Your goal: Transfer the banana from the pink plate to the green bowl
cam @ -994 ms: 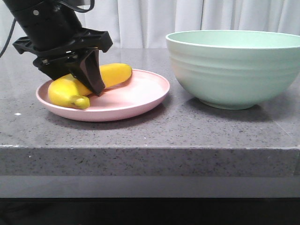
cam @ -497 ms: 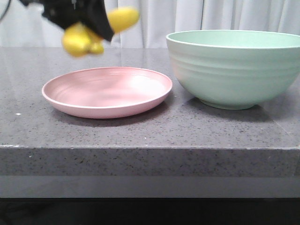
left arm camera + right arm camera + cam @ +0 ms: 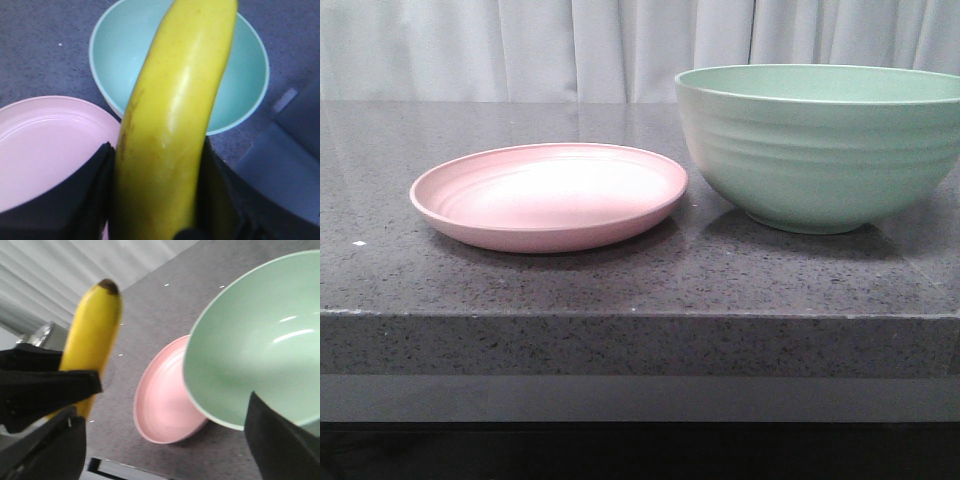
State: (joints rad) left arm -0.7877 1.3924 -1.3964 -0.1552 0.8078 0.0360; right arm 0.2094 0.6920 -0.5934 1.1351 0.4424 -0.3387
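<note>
Front view: pink plate (image 3: 548,195) sits bare on the grey stone table (image 3: 620,280), green bowl (image 3: 823,145) just to its right, rims close but not touching. White curtain (image 3: 520,50) behind. Neither arm nor fruit appears in this view.

Left wrist view: banana (image 3: 172,125) is pinched between the two dark fingers (image 3: 92,195) of the left gripper (image 3: 160,200), one on each side of the fruit, jaws pressed against its skin. The fruit hangs in the air above the table, its far end overlapping the bowl's opening in the picture; the plate's rim lies beside the near finger. Bowl interior shows nothing inside. Whether the fruit is directly over the bowl cannot be told from this angle.

Right wrist view: the same banana, dark tip uppermost, is seen held aloft by the black left gripper, with plate and bowl on the table beyond. Of the right gripper (image 3: 165,450), one dark finger (image 3: 280,440) shows at the frame edge in front of the bowl and another at the opposite lower corner; jaws spread wide, gripping nothing.
</note>
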